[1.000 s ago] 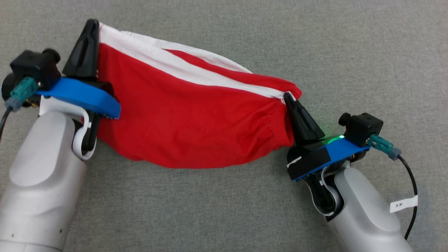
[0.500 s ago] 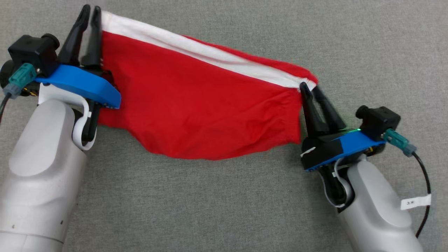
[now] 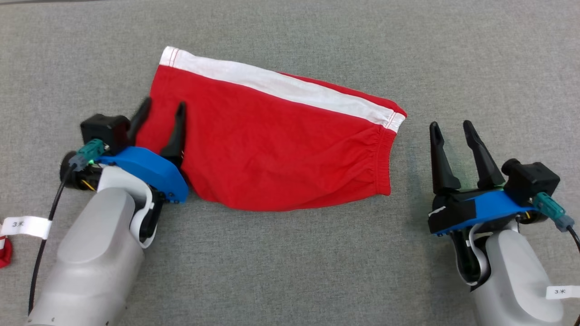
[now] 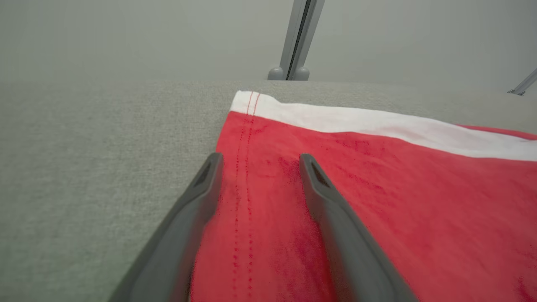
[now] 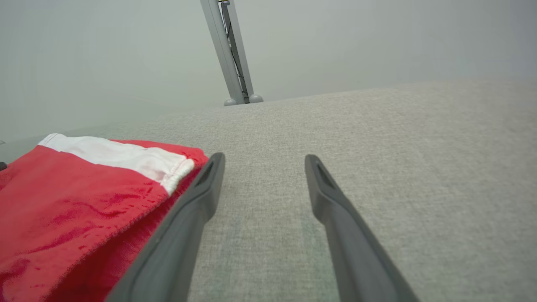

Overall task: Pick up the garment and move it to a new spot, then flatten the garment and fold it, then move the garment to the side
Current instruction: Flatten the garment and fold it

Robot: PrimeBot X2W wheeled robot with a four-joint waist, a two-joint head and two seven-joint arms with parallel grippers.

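The red garment [image 3: 281,149] lies spread flat mid-table on the grey cloth surface [image 3: 290,271], with a white stripe [image 3: 281,86] along its far edge and a gathered waistband at the right. The left gripper [image 3: 164,105] straddles its left hem with fingers apart. The right gripper [image 3: 450,124] gapes empty beside the waistband.

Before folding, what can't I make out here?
Head view: left hem corner of the red fabric shorts with a white side stripe, hidden behind the left claw.
Left wrist view: shorts cut off by right and bottom edges.
Head view: small red scrap at left edge, cut off, unidentifiable.
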